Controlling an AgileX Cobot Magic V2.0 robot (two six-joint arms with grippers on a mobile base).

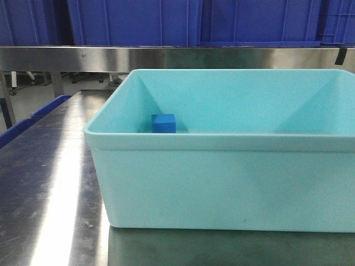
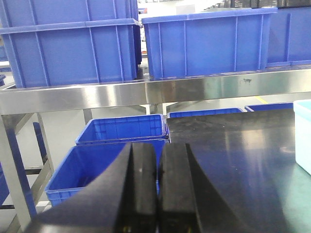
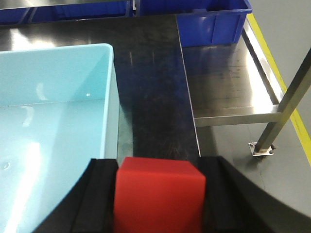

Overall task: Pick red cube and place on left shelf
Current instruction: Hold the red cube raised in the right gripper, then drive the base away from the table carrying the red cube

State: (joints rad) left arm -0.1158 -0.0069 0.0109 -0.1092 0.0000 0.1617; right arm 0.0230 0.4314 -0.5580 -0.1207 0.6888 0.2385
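The red cube (image 3: pixel 158 196) fills the bottom of the right wrist view, with my right gripper (image 3: pixel 159 167) shut on it, one black finger pressed against each side. It hangs above the dark tabletop just right of the turquoise bin (image 3: pixel 109 97). The left shelf (image 2: pixel 146 92) shows as a steel rail carrying large blue crates (image 2: pixel 68 48), straight ahead of my left gripper (image 2: pixel 159 150). That gripper is shut with nothing between its fingers. In the front view the shelf rail (image 1: pixel 166 58) runs behind the bin, and neither gripper shows there.
A small blue cube (image 1: pixel 163 123) lies inside the turquoise bin (image 1: pixel 222 183) on the steel table (image 1: pixel 50 166). More blue crates (image 2: pixel 121 128) stand on the floor below the shelf. A blue crate (image 3: pixel 214 22) and a steel leg (image 3: pixel 286 107) stand by the table's right edge.
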